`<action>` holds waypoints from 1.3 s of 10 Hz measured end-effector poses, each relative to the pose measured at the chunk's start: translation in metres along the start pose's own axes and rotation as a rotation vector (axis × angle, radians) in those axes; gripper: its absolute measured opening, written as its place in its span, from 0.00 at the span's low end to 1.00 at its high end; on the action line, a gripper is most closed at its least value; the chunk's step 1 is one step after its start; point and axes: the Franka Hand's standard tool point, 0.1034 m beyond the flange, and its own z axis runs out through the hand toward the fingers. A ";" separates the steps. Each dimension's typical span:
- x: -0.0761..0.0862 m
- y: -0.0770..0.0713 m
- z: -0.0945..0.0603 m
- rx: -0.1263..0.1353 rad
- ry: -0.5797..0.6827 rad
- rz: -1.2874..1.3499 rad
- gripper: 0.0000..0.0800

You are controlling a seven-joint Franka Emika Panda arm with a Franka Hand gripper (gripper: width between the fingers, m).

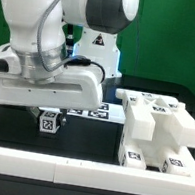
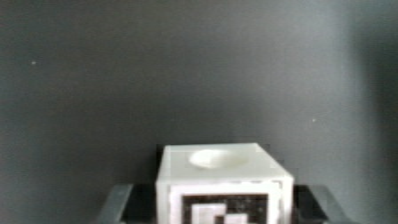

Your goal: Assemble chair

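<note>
The partly built chair [image 1: 164, 128] is a cluster of chunky white blocks with black-and-white tags, standing on the dark table at the exterior view's right. My gripper [image 1: 49, 120] hangs to the left of it, just above the table, shut on a small white block [image 1: 49, 123] that carries a tag. In the wrist view this block [image 2: 217, 180] shows a round dimple on its top face and a tag on its front. The dark fingers [image 2: 128, 204] press on both of its sides, so the gripper [image 2: 217, 206] is shut on it. The block's lower part is cut off by the frame.
The marker board [image 1: 91, 111] lies flat behind my gripper, toward the robot's white base [image 1: 97, 50]. A white ledge [image 1: 75, 168] runs along the table's near edge. Green wall fills the back.
</note>
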 end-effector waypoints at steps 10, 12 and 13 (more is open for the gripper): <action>0.009 0.001 -0.014 0.074 -0.490 0.155 0.81; 0.007 0.003 -0.005 0.087 -0.591 0.203 0.81; 0.008 0.006 -0.006 0.092 -0.602 0.212 0.81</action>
